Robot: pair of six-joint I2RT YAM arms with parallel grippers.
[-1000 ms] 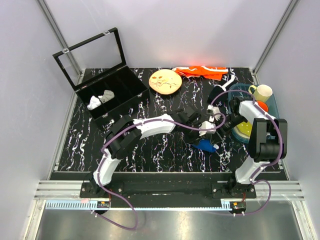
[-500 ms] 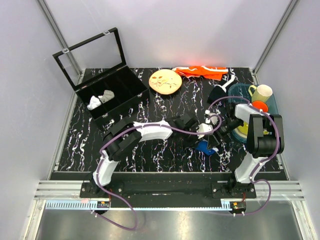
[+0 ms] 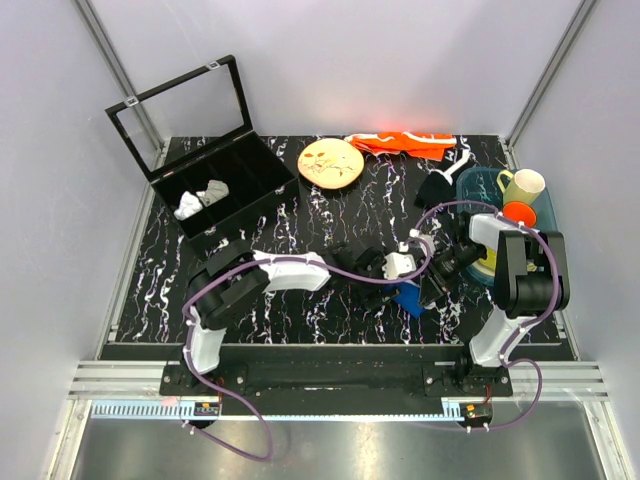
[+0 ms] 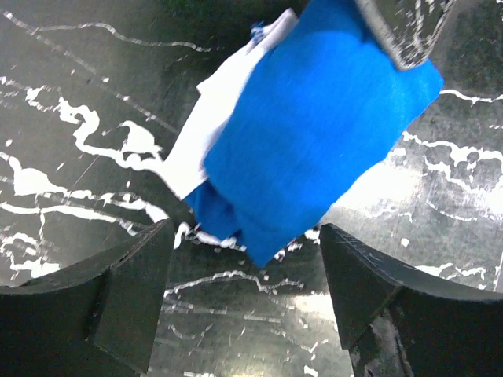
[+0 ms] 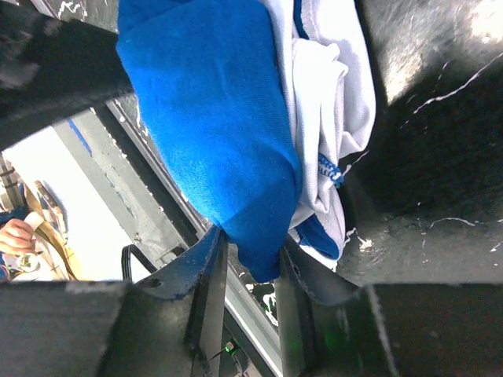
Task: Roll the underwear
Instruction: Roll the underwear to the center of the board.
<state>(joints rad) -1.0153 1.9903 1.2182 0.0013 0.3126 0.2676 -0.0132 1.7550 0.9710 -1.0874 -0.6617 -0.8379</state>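
The underwear [image 3: 408, 298] is a royal-blue bundle rolled up with white trim, lying on the black marbled table near the front right. In the left wrist view the underwear [image 4: 314, 133] lies just ahead of my left gripper [image 4: 247, 290], which is open with only bare table between its fingers. In the top view the left gripper [image 3: 385, 268] sits just left of the roll. My right gripper [image 5: 247, 259] is shut on the lower end of the underwear [image 5: 212, 133], blue cloth pinched between both jaws. From above the right gripper [image 3: 432, 280] is at the roll's right side.
A black compartment box [image 3: 215, 190] with raised lid holds small white cloth pieces [image 3: 200, 197] at the back left. A wooden plate [image 3: 331, 163] and orange cloth [image 3: 405, 142] lie at the back. A blue tray [image 3: 478, 182] with a yellow mug [image 3: 526, 185] stands at the right.
My left gripper has opened and drawn back to the left, off the roll. My right gripper has closed on the underwear's end and moved a little nearer.
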